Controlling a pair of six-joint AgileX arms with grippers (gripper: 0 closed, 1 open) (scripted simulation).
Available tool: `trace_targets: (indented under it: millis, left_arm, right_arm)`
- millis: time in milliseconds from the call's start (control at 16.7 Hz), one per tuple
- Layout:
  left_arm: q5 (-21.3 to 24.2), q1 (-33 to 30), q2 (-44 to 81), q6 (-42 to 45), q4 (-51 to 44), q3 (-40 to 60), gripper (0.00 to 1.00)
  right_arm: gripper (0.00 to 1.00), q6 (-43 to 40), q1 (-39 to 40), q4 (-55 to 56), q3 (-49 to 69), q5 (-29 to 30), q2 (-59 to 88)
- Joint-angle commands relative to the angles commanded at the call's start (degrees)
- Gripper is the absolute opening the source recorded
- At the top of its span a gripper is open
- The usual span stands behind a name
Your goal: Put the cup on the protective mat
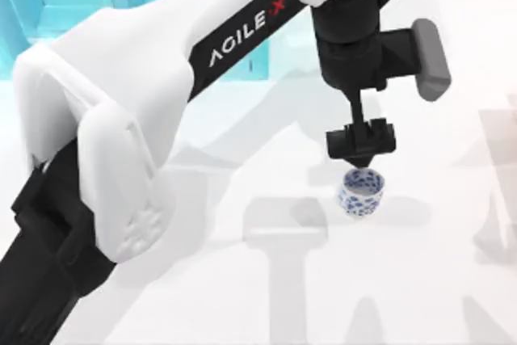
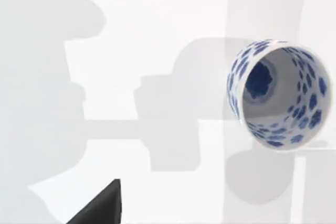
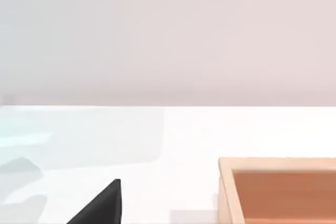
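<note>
The cup (image 1: 361,191), white with a blue floral pattern, stands upright on the white table right of centre. My left gripper (image 1: 361,149) hangs just above and behind the cup's far rim, open, with nothing between its fingers. In the left wrist view the cup (image 2: 278,94) shows its open mouth off to one side, apart from one black fingertip (image 2: 102,208). The protective mat is out of view. My right arm is parked; one black fingertip (image 3: 102,208) of it shows at the edge of the right wrist view, standing far off centre, so that gripper is open.
My left arm's white link (image 1: 145,103) reaches across the table from the lower left. A shallow wooden box (image 3: 278,187) sits on the table in the right wrist view. Bare white tabletop surrounds the cup.
</note>
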Motion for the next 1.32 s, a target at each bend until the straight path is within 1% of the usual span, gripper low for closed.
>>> trace_targets:
  millis: [240,360,480,720,840,1140,1320]
  left_arm:
    - [0.00,0.07,-0.15,-0.04,0.23,-0.24,1.00]
    - [-0.03,-0.22,0.01,-0.19,2.18,-2.16,1.00]
    - [-0.07,-0.53,0.07,-0.48,6.50,-6.42,1.00]
    - [-0.15,-1.16,0.41,-1.10,18.28,-17.57,1.00]
    - [-0.19,-1.45,0.56,-1.41,21.44,-20.66,1.00]
    - [-0.20,-1.54,0.57,-1.53,22.22,-21.43,1.00]
    - [-0.20,-1.54,0.57,-1.53,22.22,-21.43,0.77]
  right_arm:
    - [1.00,0.00,0.00,0.00,0.00,0.00,0.00]
    - [1.00,0.00,0.00,0.00,0.00,0.00,0.00]
    - [1.00,0.00,0.00,0.00,0.00,0.00,0.00]
    - [1.00,0.00,0.00,0.00,0.00,0.00,0.00]
    - [1.00,0.00,0.00,0.00,0.00,0.00,0.00]
    - [1.00,0.00,0.00,0.00,0.00,0.00,0.00]
    - [1.00,0.00,0.00,0.00,0.00,0.00,0.00]
